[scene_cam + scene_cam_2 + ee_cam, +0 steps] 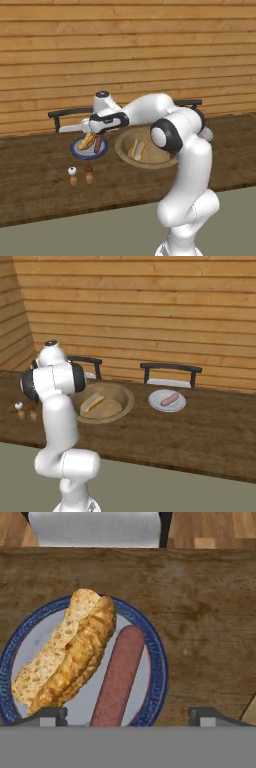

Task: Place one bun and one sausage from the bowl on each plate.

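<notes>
In the hand view the two dark fingertips (47, 714) rise nearest the camera, set far apart with nothing between them: the jaws stand wide and hold nothing. The gripper (129, 716) hangs just above a blue-rimmed plate (154, 662). On that plate lie one bun (70, 654), to the left, and one sausage (117, 677), to its right; the two lie side by side with a strip of plate between them. The bun is split, its pale cut face turned to the left and its golden crust toward the sausage.

From the left base view, going left to right across the desk (40, 200): two small shakers (73, 176), one with a white cap and one with a brown cap, stand side by side near the front. Just behind them is the same plate (76, 149) with its bun (87, 142) and sausage (98, 145), under the gripper (95, 131). To the right sits the wooden bowl (122, 150), holding one bun (136, 149); whether a sausage lies beside it I cannot tell.

In the right base view the bowl (125, 401) shows one bun (93, 403). Farther right, well apart from the bowl, a second plate (180, 405) carries one sausage (169, 400). Two dark chairs (170, 373) stand behind the desk.
</notes>
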